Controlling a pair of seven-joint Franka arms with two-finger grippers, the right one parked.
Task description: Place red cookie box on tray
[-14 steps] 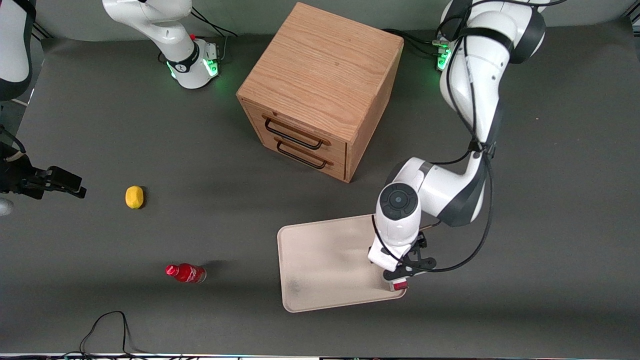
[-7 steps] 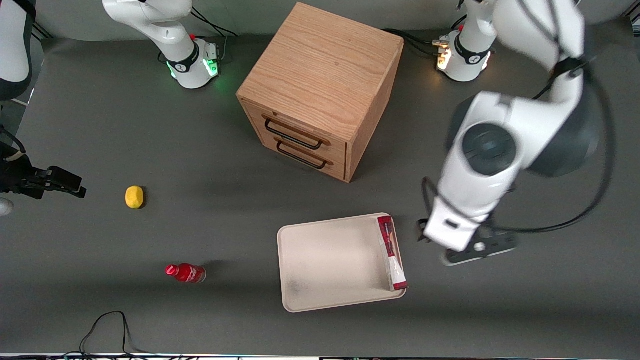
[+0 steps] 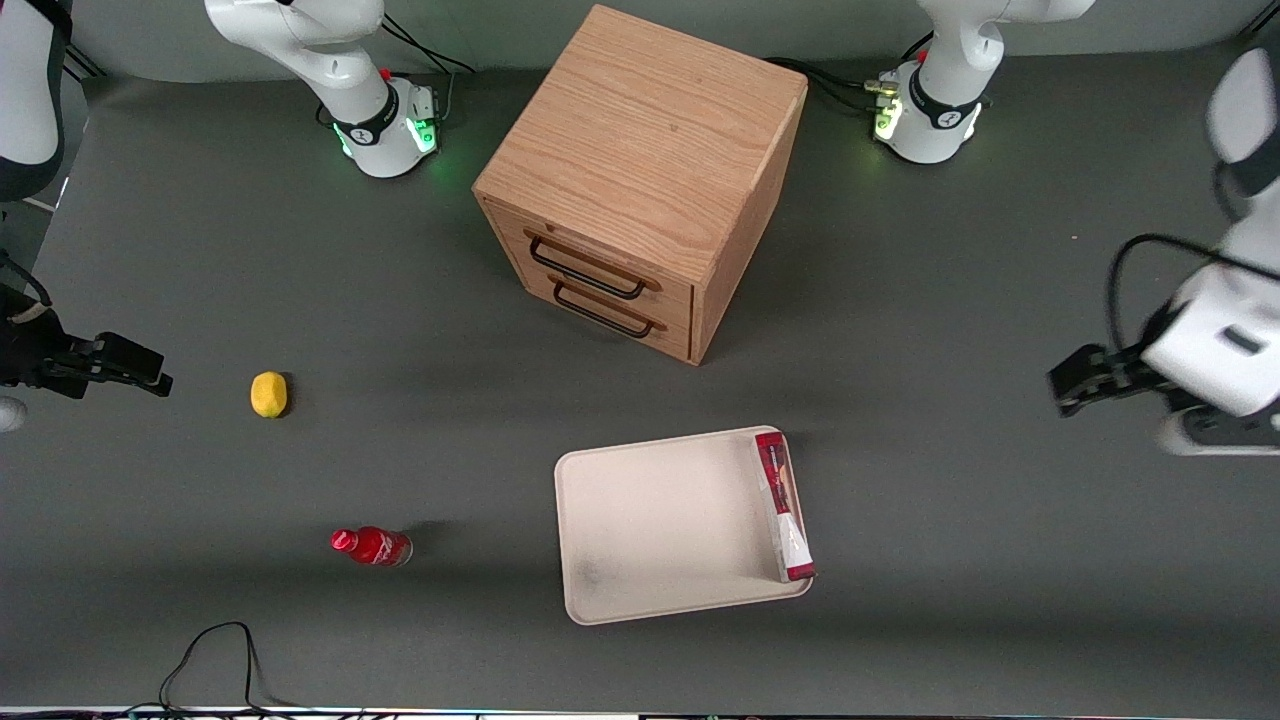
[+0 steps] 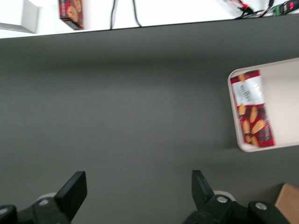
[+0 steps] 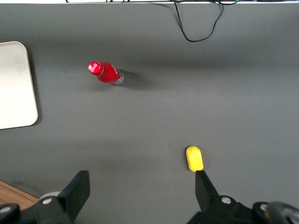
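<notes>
Basically done, as far as I can judge: tray [image 3: 660, 530] w/ the red cookie box [image 3: 785, 507] standing on its long narrow side on it along the rim toward the working arm's end, then the claw [image 3: 1075, 383], spread wide & empty, well apart above the table [image 3: 950, 560].

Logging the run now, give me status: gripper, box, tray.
Left gripper open, empty, over bare table toward working arm's end. Slim red cardboard cookie box stands on its long narrow side on cream-white rectangular tray, along its short rim. Nothing obstructing.
</notes>
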